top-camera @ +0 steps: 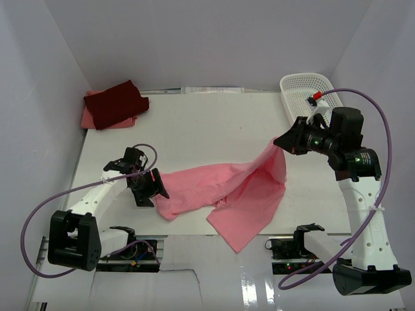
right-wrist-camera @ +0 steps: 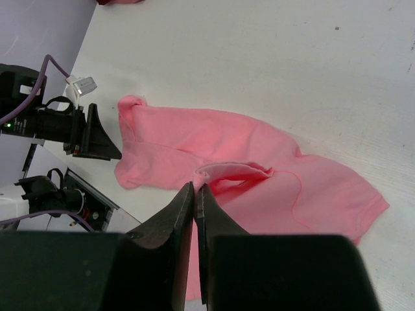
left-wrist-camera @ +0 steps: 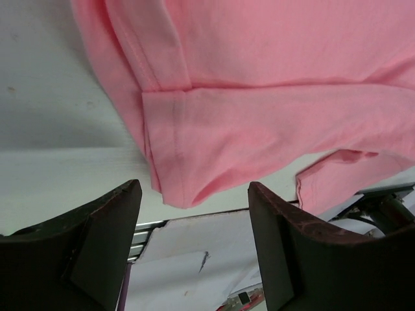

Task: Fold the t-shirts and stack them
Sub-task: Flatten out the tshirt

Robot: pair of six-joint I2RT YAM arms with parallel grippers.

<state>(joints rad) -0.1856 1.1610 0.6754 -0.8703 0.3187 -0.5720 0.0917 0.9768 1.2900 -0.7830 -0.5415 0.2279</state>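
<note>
Centre of the white table (top-camera: pixel 207 123): the light pink t-shirt (top-camera: pixel 227 194) lies stretched and rumpled between my two arms, unfolded. My right gripper (right-wrist-camera: pixel 195 189) is clamped tight on a pinch of its right edge and holds that edge up off the surface, so the cloth hangs from my fingers in a slope down to the table. The shirt's near corner reaches the table's near edge.

My left gripper (left-wrist-camera: pixel 194 186) sits low at the shirt's other end with its jaws spread wide and nothing between them. From the left wrist camera, a folded hem of the pink cloth lies just ahead of the gap, flat on the table.

In the far left corner, well apart from both arms, the dark maroon t-shirt (top-camera: pixel 117 102) lies folded on top of the salmon pink t-shirt (top-camera: pixel 89 120) — only an edge of the lower one shows. A white mesh basket (top-camera: pixel 305 87) stands in the far right corner, just behind my right wrist, which covers part of its near rim in the top view. A purple cable (top-camera: pixel 382 123) loops out from each arm, the right one arching beside the basket.
</note>
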